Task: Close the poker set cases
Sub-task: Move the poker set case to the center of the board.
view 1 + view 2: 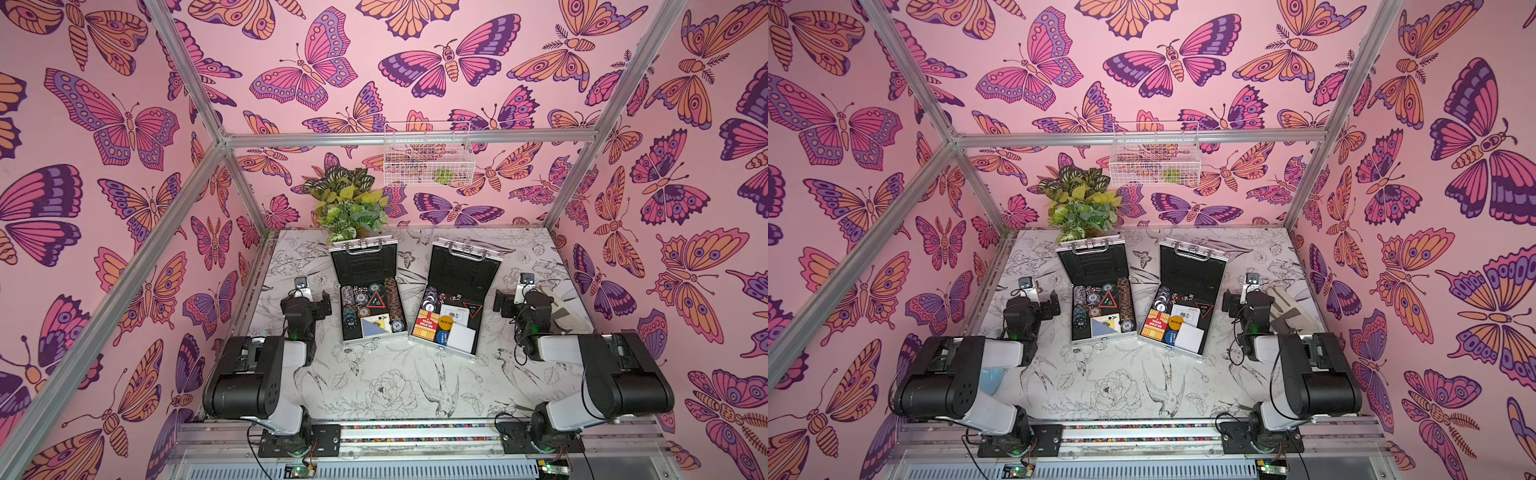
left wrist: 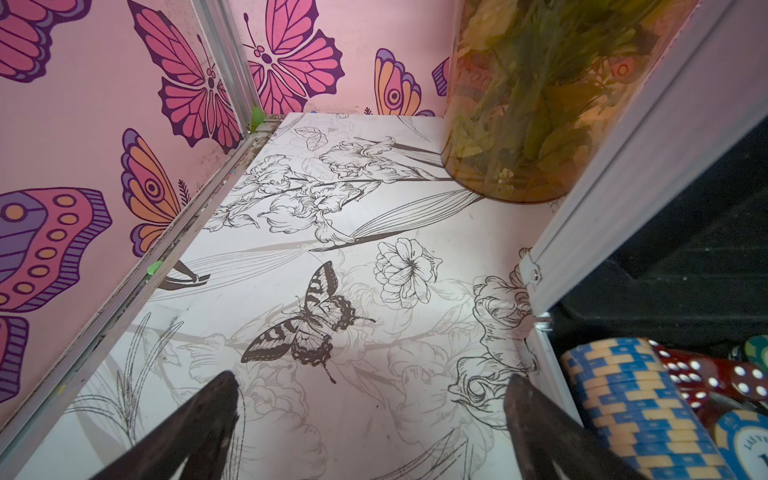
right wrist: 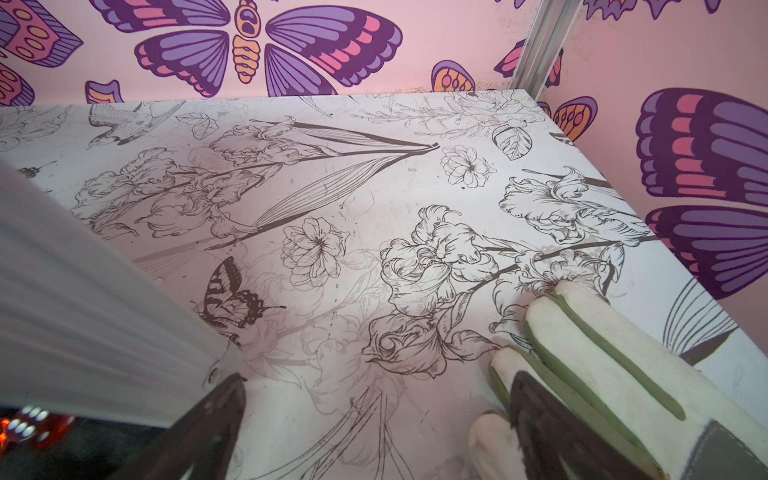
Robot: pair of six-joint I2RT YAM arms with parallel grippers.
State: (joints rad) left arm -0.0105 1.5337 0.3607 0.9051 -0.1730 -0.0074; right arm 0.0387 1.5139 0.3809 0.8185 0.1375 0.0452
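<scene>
Left hand [image 2: 372,376]: we see both fingers spread wide with nothing between them, only bare tabletop [image 2: 291,216] beneath. It sits just beside the left wall of the left case [image 1: 362,266]. We cannot tell whether it touches.

Left case: open, base flat on the tabletop left of centre, lid standing up at the far side with the handle on its top edge. In the black lining we note rows of chips [image 1: 348,299], red dice [image 2: 706,378], a red triangle and a blue-backed card deck [image 1: 374,326]. A leafy plant [image 1: 349,199] stands right behind the lid.

On the back wall, higher up, hangs a white wire basket [image 1: 428,160].

Right case [image 1: 463,274]: also open, near the left case but apart from it, turned a little askew. Lid up, handle on top. Inside we note more chips, a red card box [image 1: 426,326], a yellow disc [image 1: 445,321] and a white card [image 1: 461,337].

Right hand [image 3: 378,376]: fingers just as wide apart, holding nothing, above the tabletop just beside the right case's ribbed silver side. A white-and-green glove [image 3: 602,361] lies on the tabletop at the hand's outer side. We cannot tell whether the finger touches it.
</scene>
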